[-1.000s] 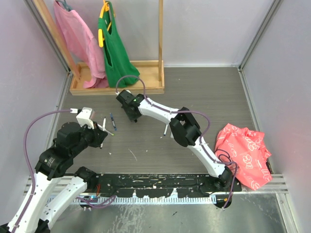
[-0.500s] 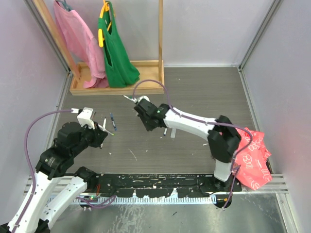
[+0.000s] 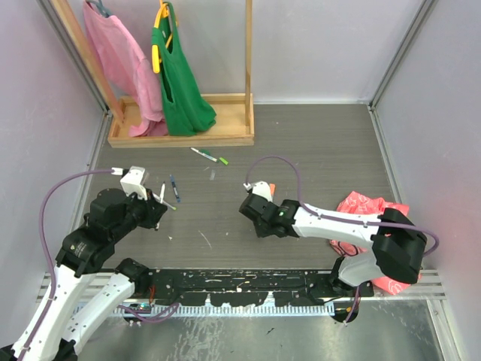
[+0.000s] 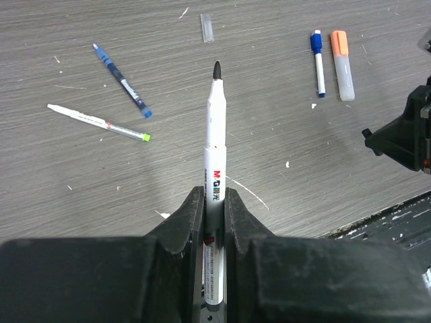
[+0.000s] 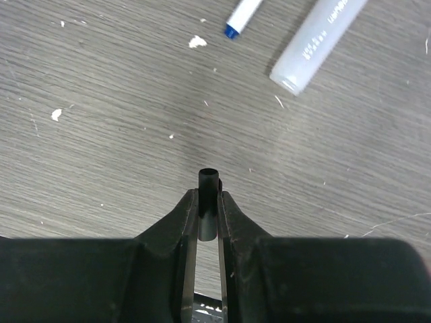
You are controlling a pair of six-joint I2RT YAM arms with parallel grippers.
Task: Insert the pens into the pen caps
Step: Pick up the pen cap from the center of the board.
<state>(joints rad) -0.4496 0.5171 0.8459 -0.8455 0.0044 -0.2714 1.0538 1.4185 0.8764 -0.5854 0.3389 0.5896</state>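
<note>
Bare table [image 4: 283, 134] lies open ahead of the left gripper [image 4: 215, 196], with 2 pens [image 4: 121, 79] well off to its left and 2 more [image 4: 317, 62] to its right. It is clenched on a black-tipped pen [image 4: 215, 121] pointing forward. The right gripper [image 5: 208, 200] pinches a black cap [image 5: 208, 182], open end forward, with 2 pens lying ahead to its right.

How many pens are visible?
6: black-tipped white marker in left gripper; blue pen and green-ended white pen beside it; green-and-white pen near wooden rack; blue-ended white pen and orange-capped highlighter by right gripper. Others may be hidden.
</note>
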